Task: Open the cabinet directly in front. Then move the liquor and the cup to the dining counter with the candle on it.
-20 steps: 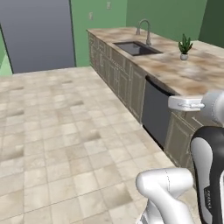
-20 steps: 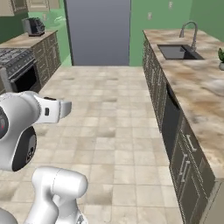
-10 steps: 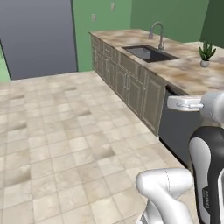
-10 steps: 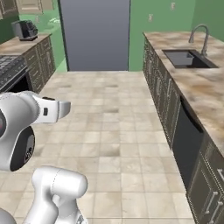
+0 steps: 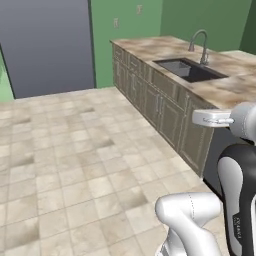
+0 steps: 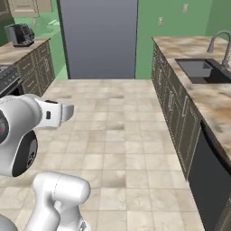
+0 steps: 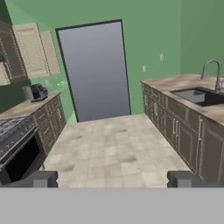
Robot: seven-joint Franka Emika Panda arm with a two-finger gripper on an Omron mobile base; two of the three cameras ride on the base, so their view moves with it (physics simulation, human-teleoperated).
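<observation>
In the hand view my gripper is open, its two dark fingertips far apart with nothing between them; it points down the kitchen aisle. Beige wall cabinets with panelled doors hang at the upper left, doors open; I cannot tell whether one of them is the task's cabinet. The liquor, the cup, the dining counter and the candle are out of view.
A tall grey door panel stands at the far end. To the right runs a marble worktop with a sink and a faucet over low grey-brown cabinets. A stove and a small appliance are on the left. Tiled floor lies between.
The whole picture has shifted: the base has driven along the aisle. The sink has come nearer and the potted plant has left the views. The gripper stays open.
</observation>
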